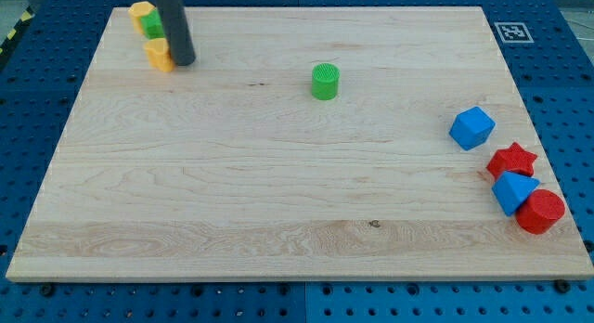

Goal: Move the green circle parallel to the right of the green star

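Observation:
The green circle (326,82), a short green cylinder, stands alone on the wooden board (278,193) a little above the middle. The green star (153,25) sits near the view's top left, mostly hidden between two yellow blocks and behind the rod. My tip (182,62) is at the view's top left, right beside the lower yellow block (159,55) and just below and right of the green star. The tip is far to the left of the green circle.
An upper yellow block (142,11) touches the green star. At the view's right edge lie a blue cube-like block (472,128), a red star (513,161), a blue triangular block (513,191) and a red cylinder (540,212).

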You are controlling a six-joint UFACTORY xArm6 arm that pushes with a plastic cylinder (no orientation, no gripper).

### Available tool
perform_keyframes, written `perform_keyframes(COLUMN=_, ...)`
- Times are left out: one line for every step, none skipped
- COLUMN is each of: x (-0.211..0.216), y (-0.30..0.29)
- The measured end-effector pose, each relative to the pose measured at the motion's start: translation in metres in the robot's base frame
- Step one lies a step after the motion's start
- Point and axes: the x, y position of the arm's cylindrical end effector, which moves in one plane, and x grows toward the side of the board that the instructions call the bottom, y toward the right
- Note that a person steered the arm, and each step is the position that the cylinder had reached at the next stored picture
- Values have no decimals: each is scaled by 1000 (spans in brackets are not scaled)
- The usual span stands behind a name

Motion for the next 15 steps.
perform_keyframes(x=-1, y=-32)
perform_keyframes(x=0, y=-13)
perform_keyframes(x=35, y=69)
perform_keyframes(x=86, y=100)
perform_keyframes(x=101, y=159)
perform_keyframes(x=100, y=205)
perform_keyframes(x=87, y=228)
perform_keyframes(x=57, y=235)
perform_keyframes(x=15, y=206)
perform_keyframes(x=-19, y=162)
perform_keyframes(x=-48, y=123)
perform_keyframes(x=-44, y=148)
perform_keyframes(x=-72, y=152)
perform_keyframes(x=-79, y=113)
perform_keyframes(x=-79, y=72)
